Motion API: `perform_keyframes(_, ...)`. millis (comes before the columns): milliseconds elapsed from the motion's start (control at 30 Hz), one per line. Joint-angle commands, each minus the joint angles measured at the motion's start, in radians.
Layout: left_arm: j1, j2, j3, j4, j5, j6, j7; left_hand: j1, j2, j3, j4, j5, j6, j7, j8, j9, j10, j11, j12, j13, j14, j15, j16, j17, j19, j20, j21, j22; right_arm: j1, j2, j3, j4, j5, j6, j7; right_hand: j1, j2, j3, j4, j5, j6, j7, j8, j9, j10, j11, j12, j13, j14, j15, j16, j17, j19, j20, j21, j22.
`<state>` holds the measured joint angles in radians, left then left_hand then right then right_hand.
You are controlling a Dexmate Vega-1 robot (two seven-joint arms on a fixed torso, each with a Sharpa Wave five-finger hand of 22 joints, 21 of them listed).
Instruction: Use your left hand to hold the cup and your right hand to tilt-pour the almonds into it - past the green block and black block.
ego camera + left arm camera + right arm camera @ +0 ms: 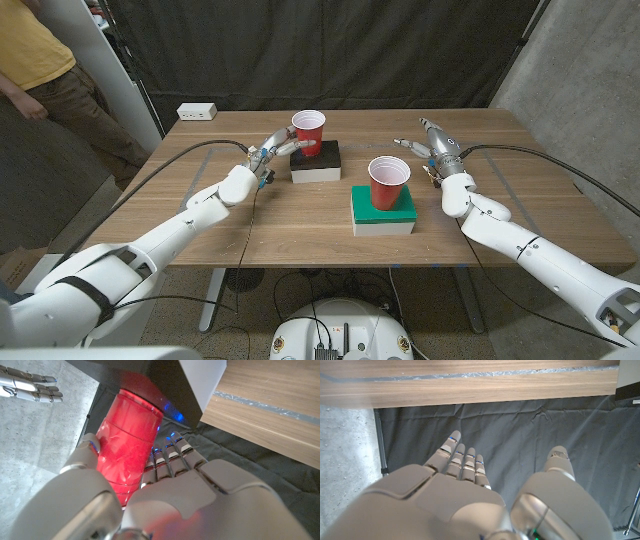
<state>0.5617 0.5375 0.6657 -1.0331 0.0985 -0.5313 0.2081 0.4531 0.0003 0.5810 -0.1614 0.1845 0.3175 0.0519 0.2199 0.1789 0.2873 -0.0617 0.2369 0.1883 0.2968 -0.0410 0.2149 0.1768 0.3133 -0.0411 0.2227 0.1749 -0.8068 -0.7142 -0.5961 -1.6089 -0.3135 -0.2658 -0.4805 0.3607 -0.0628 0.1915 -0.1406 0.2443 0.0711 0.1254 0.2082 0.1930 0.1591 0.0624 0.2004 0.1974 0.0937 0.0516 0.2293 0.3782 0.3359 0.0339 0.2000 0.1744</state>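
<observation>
Head view: the left hand point(268, 152) holds its part-open fingers round the red plastic cup point(309, 131) on the black block point(316, 160) near the wooden table's point(200, 230) far edge, apparently about to steady it for pouring; the right hand point(436, 152), fingers spread, holds nothing beside the second red cup point(389, 183) on the green block point(384, 210); almonds cannot be made out.

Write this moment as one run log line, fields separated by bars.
left hand part open around cup on black block | right hand open, beside cup on green block | pour not started

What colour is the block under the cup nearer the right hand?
Green top, best in the head view.
</observation>
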Motion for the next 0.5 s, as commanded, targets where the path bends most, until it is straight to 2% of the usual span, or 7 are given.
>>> perform_keyframes(33,0.042,-0.008,-0.027,-0.024,-0.049,-0.008,0.006,0.012,0.03,0.008,0.002,0.0,0.029,0.0,0.005,0.002,0.026,0.0,0.006,0.002,0.025,-0.06,0.005,0.003,0.025,-0.08,0.01,0.002,0.006,-0.004,0.0,0.003,0.001,0.009,0.006,-0.006,-0.002,0.004,0.006,0.005,0.007,0.006,0.006,0.003,0.011,0.001,0.006,0.004,0.009,-0.002,0.007,0.004,0.008,0.0,0.004,0.004)
perform_keyframes(500,0.093,0.016,-0.082,-0.122,-0.163,0.029,-0.066,0.02,0.023,-0.005,-0.008,-0.004,0.065,0.002,0.006,0.003,0.056,0.001,0.007,0.002,0.058,-0.058,0.004,-0.001,0.054,-0.07,0.015,0.002,-0.004,-0.019,0.016,-0.017,0.011,0.025,0.011,-0.006,0.0,0.004,0.006,0.006,0.014,0.005,0.008,0.003,0.017,-0.004,0.007,0.005,0.017,-0.007,0.01,0.005,0.016,-0.001,0.007,0.004)
